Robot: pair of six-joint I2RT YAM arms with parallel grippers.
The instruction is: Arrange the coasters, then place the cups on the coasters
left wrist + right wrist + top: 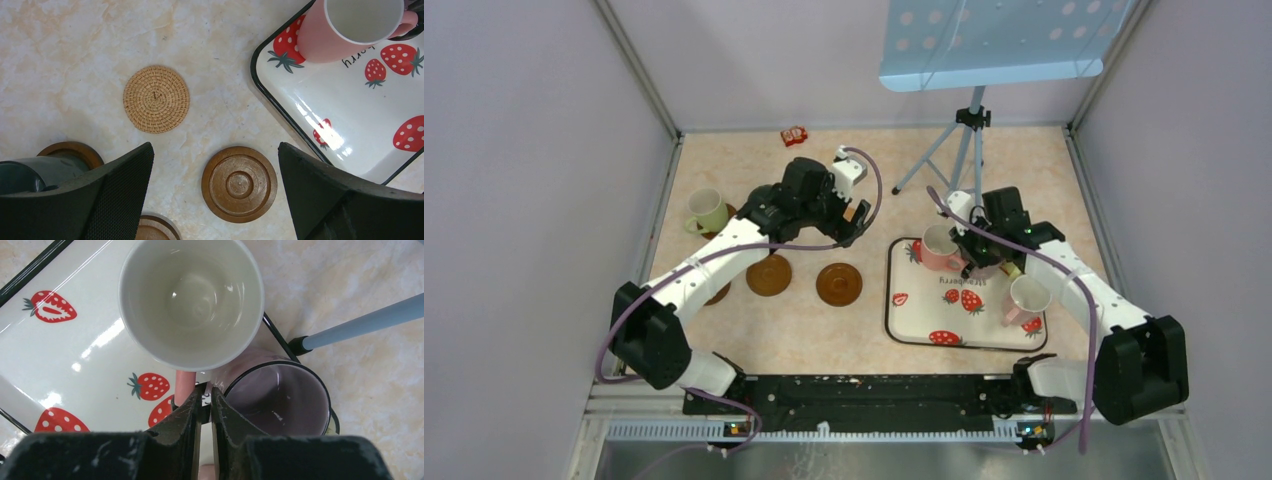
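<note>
My left gripper (pixel 215 148) hangs open above the table, over a grooved brown coaster (pixel 239 184). A woven tan coaster (pixel 156 99) lies beyond it. A dark green cup (pixel 27 175) stands on another brown coaster (pixel 75 149) at the left. In the top view two brown coasters (pixel 769 275) (pixel 839 284) lie in a row, and a yellow-green cup (pixel 707 211) stands at the far left. My right gripper (pixel 206 390) is shut beside the handle of a pink cup (pixel 192 300) over the strawberry tray (pixel 75 350). A mauve cup (pixel 280 400) sits right beside it.
A light pink cup (pixel 1027 300) stands on the tray (pixel 924 310) near its front right corner. A tripod (pixel 969 140) holding a blue perforated board (pixel 1004 40) stands behind the tray, one leg (pixel 360 322) close to the mauve cup. A small red item (pixel 795 135) lies at the back wall.
</note>
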